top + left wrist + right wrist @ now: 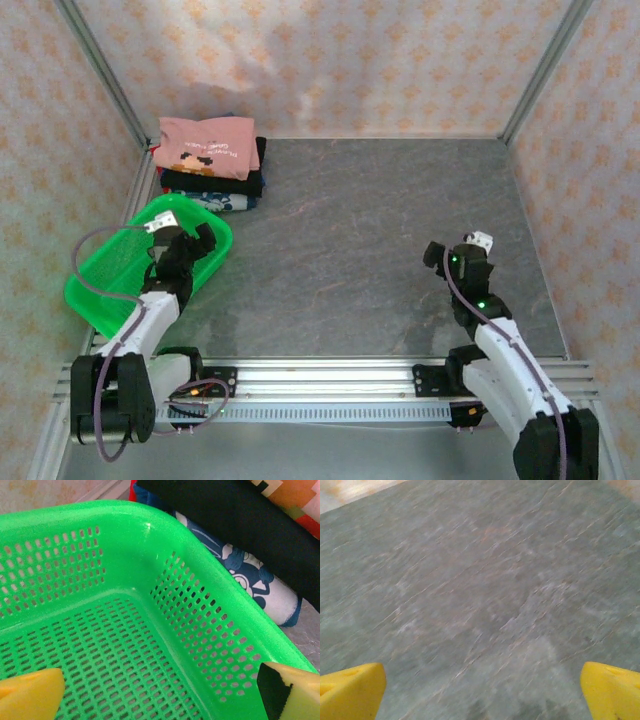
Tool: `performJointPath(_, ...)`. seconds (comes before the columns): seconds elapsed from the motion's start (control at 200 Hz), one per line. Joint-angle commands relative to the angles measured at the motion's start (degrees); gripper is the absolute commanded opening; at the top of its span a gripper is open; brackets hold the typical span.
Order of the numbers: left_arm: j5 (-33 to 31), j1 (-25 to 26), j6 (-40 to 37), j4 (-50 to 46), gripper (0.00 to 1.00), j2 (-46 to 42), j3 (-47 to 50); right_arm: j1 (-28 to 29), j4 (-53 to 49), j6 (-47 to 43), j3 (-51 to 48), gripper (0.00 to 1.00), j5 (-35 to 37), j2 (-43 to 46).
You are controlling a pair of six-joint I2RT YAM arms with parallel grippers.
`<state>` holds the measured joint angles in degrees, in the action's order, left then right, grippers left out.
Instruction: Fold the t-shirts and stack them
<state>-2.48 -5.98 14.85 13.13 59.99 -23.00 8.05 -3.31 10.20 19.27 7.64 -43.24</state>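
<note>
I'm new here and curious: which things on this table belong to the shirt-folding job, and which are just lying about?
Part of the job: folded dusty-pink cotton t-shirt, topmost; folded black shirt beneath it; folded blue-and-white patterned shirt lower down.
Just lying about: green plastic mesh basket beside them.

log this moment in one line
left gripper open over basket | right gripper open over table | shirts stacked beside basket | pink shirt on top

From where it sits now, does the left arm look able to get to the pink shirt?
Probably yes: the left tool hangs open over the basket, and the pink shirt lies uncovered atop the pile just beyond it.
</note>
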Motion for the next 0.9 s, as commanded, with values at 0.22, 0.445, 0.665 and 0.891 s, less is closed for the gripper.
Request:
performJointPath(0.22,-1.52,2.2,-6.85,20.75,1.0,7.82,2.05,-1.35,40.01,-5.98,-7.13,1.0,6.08,-17.85)
performJointPath(0.445,-2.58,3.57,-9.54,24.19,1.0,11.56,1.97,-4.96,42.29,-5.8,-0.8,1.0,-4.44,-29.17)
performJointPath(0.665,-9.79,11.53,-16.57,35.68,1.0,24.37,2.58,-7.76,52.1,-8.11,-7.06,1.0,-2.97,-25.72)
performJointPath(0.891,-14.82,11.41,-13.97,34.05,1.0,25.77,0.93,-8.19,54.14,-10.19,-2.14,1.0,-5.42,-36.06)
